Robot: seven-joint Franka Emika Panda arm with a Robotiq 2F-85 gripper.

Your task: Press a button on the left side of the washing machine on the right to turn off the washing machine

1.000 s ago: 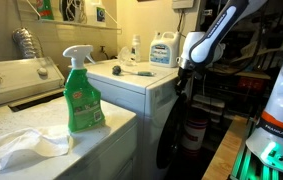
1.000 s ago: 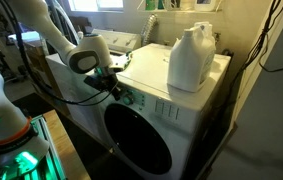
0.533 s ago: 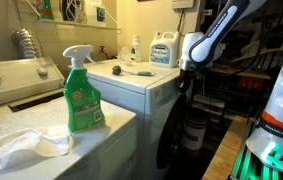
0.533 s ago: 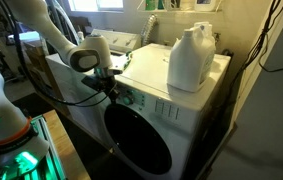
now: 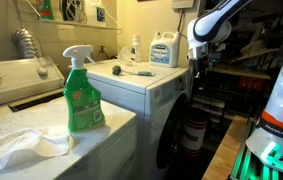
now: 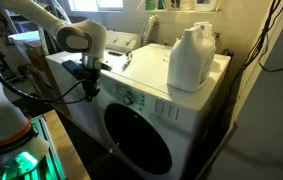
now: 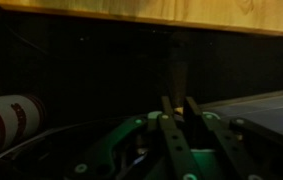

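The washing machine (image 6: 196, 125) is the white front-loader with a flat top and a large dark round door (image 6: 141, 142); its control strip (image 6: 131, 98) runs above the door. It also shows in an exterior view (image 5: 146, 92). My gripper (image 6: 88, 92) hangs just off the machine's left front corner, a little apart from the control strip, fingers pointing down. It also shows beside the machine's front edge (image 5: 194, 82). In the dark wrist view the gripper (image 7: 178, 100) has its two fingers partly open with nothing between them.
A white detergent jug (image 6: 191, 58) stands on the washer's top, also seen at the back (image 5: 163, 50). A green spray bottle (image 5: 81, 95) and white cloth (image 5: 21, 148) lie on the near surface. A machine with knobs (image 5: 16, 80) is behind. A red-and-white can (image 7: 11, 112) sits below.
The gripper has pulled back from the control strip, moving up and away from the machine's front. The fingers have opened a little.
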